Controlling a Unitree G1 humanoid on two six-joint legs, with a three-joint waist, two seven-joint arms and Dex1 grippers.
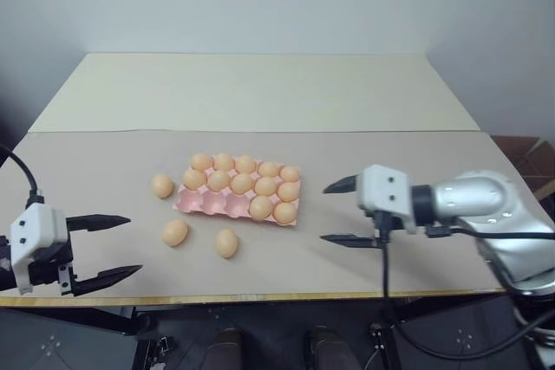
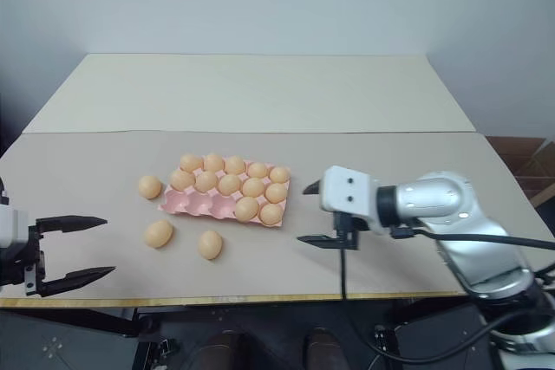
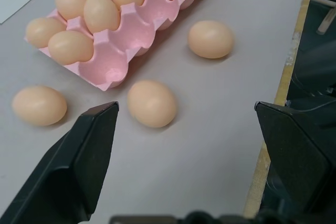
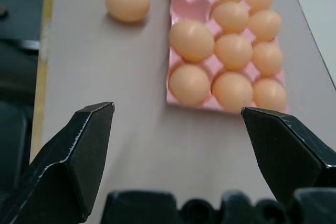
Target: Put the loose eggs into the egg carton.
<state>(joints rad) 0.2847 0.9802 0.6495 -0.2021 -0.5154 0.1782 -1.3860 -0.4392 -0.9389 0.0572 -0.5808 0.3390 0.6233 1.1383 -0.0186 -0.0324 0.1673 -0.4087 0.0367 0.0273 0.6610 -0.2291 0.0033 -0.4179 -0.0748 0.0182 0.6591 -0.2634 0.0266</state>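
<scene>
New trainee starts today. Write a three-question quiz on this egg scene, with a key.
1. How many loose eggs lie on the table outside the egg carton?
2. True or false: the right gripper holds an egg.
3. Which row of the carton has empty cups: A near, B middle, C far?

Key: 1. three; 2. false, it is open and empty, as is the left gripper; 3. A.

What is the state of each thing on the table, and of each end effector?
egg carton: lidless, twelve cups filled, three front cups empty.
loose eggs: three, lying on the table beside the carton.
left end effector: open, holding nothing.
right end effector: open, holding nothing.
</scene>
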